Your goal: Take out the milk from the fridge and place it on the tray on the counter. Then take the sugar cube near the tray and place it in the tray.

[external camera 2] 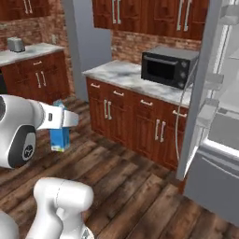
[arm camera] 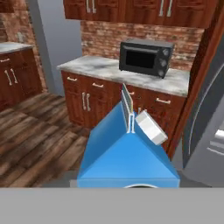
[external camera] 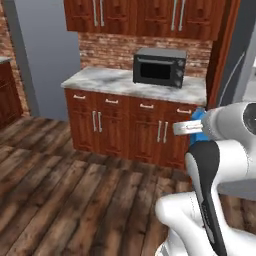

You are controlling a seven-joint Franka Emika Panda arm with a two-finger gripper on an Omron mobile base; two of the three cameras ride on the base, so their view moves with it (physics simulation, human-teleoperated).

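1 small blue milk carton with a gabled top (external camera 2: 59, 133) hangs in the air above the dark wooden plank floor (external camera: 75, 195), clamped in the white arm's two-finger gripper (external camera 2: 63, 119), whose jaws stand part-way closed on the carton's upper half. In the left base view the same carton (external camera: 199, 131) peeks out as a blue sliver behind the gripper (external camera: 192, 128). The hand view looks down over the carton's sloped blue roof (arm camera: 127, 153), with its thin top ridge and 1 white cap showing. Ahead stands 1 white marble counter with grey veins (external camera: 110, 81) on reddish-brown wooden cabinets (external camera: 125, 125) with silver handles. On this counter sits 1 black microwave (external camera: 160, 67), near its right end. 1 row of matching wall cabinets (external camera: 145, 15) hangs above, over a red brick backsplash. To the right, the tall grey fridge (external camera 2: 219, 154) stands open, its grey door (external camera 2: 198, 88) swung out edge-on, 1 long curved handle on it and pale shelves visible inside. At the far left of the right base view, a 2nd marble counter (external camera 2: 25, 52) carries 1 silver toaster (external camera 2: 16, 44).
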